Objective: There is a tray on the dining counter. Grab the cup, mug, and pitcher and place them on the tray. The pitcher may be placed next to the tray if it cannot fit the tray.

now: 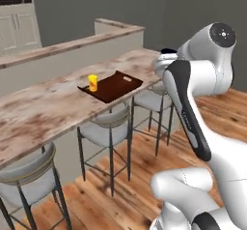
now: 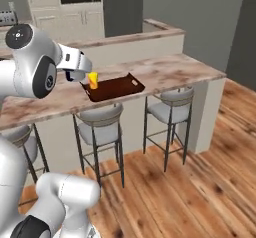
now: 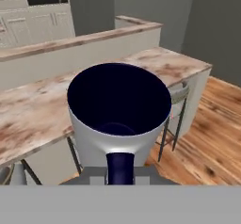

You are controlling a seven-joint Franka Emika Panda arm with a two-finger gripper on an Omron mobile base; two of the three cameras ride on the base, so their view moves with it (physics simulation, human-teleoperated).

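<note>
Tabletop [image 1: 58, 103]: I see the long marbled dining tabletop running across both base views, with stools [image 1: 108, 127] tucked under its near edge. A raised ledge runs behind it.

Arm: my arm is raised beside the tabletop's end in the left base view, and sits left of the tray in the right base view.

Tray [image 1: 118, 86]: dark reddish-brown, lying flat on the tabletop, mid-length. Most of its floor is bare.

Mug [image 3: 117, 119]: grey with a dark inside, close up in the hand view, mouth facing the camera, dark handle toward the fingers. It hangs in the air off the tabletop's near side, not yet over the tray.

Cup [image 1: 92, 82]: yellow, upright at the tray's left end. From the right base view I judge it stands inside the rim, so I count that step done.

End effector [image 3: 120, 173]: nearly pressed together, pinching the mug at its handle. The fingertips themselves are mostly hidden behind the mug.

Pitcher: I cannot place it from these views.

Progress: roughly one of three done, by my reading. The mug is in hand and needs carrying over the tray's bare part and setting down. The pitcher is left to fetch after that.
</note>
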